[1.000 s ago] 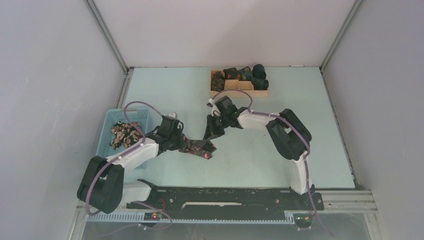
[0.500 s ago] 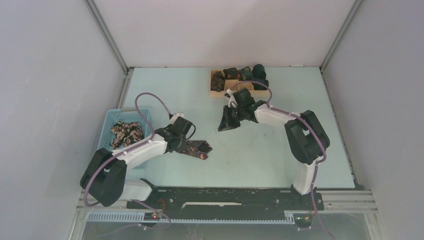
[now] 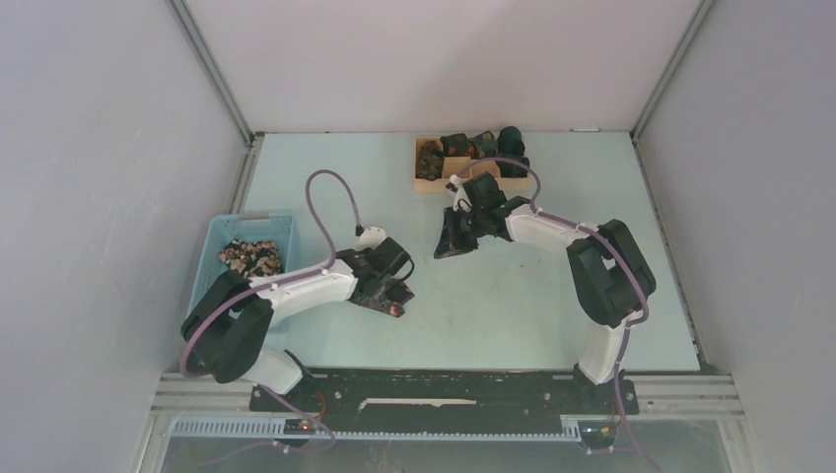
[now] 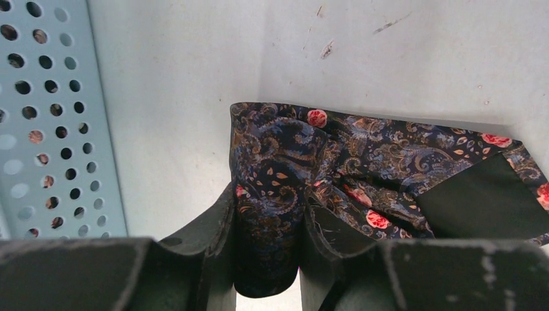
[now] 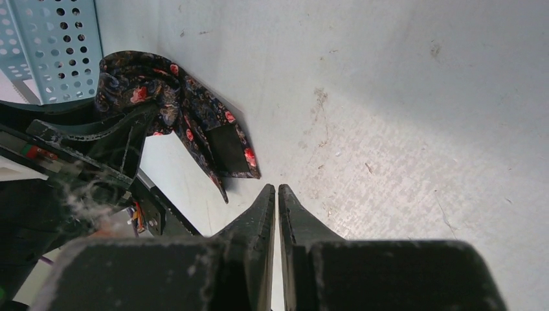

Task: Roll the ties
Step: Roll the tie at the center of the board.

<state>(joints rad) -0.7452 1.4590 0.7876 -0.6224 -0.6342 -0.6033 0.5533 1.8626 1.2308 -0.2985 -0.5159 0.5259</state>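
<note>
We work on a pale table (image 3: 513, 305) with a basket (image 3: 209, 251) of loose ties (image 3: 248, 258) at its left edge and a tray (image 3: 426, 182) at the back, where rolled ties (image 3: 483, 146) already sit. That split makes us judge the job to be partly done. The tie (image 4: 362, 162) in hand lies near the table's middle, in front of the left arm and well short of the tray. The left gripper (image 4: 268, 220) is clenched on a loosely rolled part of it. The rest spreads sideways onto the table, with the wide end turned over to show its dark lining. The right gripper (image 5: 276, 191) hangs above bare table between tie and tray, its fingers pressed together on nothing. Our main worry is the shape of the bundle. It looks only loosely wound, so any lift or release could let the turns spring open and leave a heap, not a roll. Next, the free end has nothing pinning it. If the left arm turns or drags, that end may trail, twist or fold under itself. The grip takes only part of the cloth, and smooth fabric could slide out under a pull. Lastly, the right fingers would have to open before they could steady anything, and coming in closed they might shove the tie aside.
</note>
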